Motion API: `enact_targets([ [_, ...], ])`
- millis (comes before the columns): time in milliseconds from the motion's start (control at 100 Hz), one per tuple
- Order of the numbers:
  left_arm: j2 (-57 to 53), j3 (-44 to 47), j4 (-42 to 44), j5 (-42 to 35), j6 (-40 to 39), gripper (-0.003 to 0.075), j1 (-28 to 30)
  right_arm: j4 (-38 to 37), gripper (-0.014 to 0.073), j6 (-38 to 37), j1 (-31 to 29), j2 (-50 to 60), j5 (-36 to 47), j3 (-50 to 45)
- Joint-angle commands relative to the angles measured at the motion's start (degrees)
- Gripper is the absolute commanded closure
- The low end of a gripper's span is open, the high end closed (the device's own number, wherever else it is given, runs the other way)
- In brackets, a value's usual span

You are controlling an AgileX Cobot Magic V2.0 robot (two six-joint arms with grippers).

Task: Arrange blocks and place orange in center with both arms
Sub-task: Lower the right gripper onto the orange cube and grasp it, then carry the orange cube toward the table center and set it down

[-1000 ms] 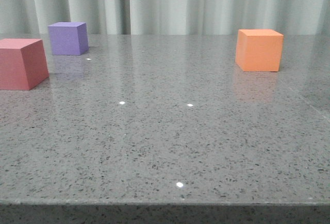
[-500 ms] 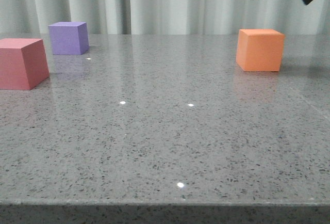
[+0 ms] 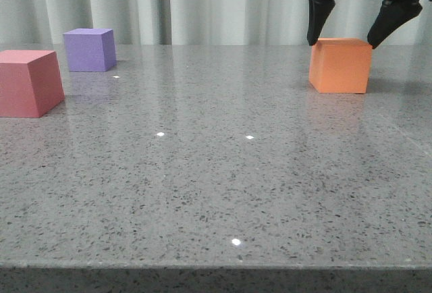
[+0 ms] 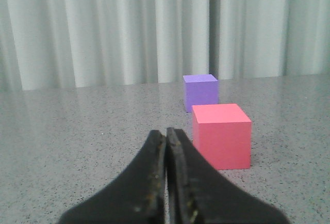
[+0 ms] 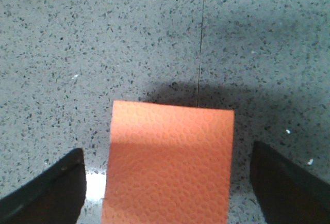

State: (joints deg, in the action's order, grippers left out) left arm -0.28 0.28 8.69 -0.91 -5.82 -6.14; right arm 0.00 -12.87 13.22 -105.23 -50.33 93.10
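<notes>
The orange cube (image 3: 340,65) stands on the far right of the grey speckled tabletop (image 3: 202,171). My right gripper (image 3: 343,42) hangs open just above it, one finger over each side; in the right wrist view the orange cube (image 5: 167,162) lies between the two spread fingers of the right gripper (image 5: 166,152) without touching them. The red-pink cube (image 3: 28,82) sits at the far left, and the purple cube (image 3: 88,50) is behind it. In the left wrist view my left gripper (image 4: 166,133) is shut and empty, short of the red-pink cube (image 4: 221,136) and purple cube (image 4: 200,92).
A pale pleated curtain (image 3: 216,3) hangs behind the table. The table's front edge (image 3: 216,264) runs across the near side. A thin seam (image 5: 200,53) crosses the stone beyond the orange cube.
My right gripper came down from above into the front view, and its open fingers now sit at the top of the orange cube. The cubes have not moved.
</notes>
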Motion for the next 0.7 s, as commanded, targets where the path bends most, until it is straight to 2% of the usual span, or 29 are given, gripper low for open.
enact_targets([
  [0,-1.81,2.44,-0.17,-4.53,0.01,0.0741,0.25,-0.74,-0.0029,0.07,-0.01,1.77,2.81,2.03],
  [190,-1.81,2.44,-0.17,-4.53,0.01,0.0741,0.25,-0.74,0.0133,0.07,-0.01,0.86,2.81,2.03],
  [260,-1.81,2.44,-0.17,-4.53,0.01,0.0741,0.25,-0.74,0.0169,0.07,-0.01,0.86,2.53,2.25],
  [490,-1.81,2.44,-0.17,-4.53,0.01,0.0741,0.25,-0.86,0.0172,-2.84,2.59,1.11,-2.14,7.93],
  [690,-1.81,2.44,-0.17,-4.53,0.01,0.0741,0.25,-7.44,0.0172,-12.81,9.13,0.46,-3.02,13.31],
])
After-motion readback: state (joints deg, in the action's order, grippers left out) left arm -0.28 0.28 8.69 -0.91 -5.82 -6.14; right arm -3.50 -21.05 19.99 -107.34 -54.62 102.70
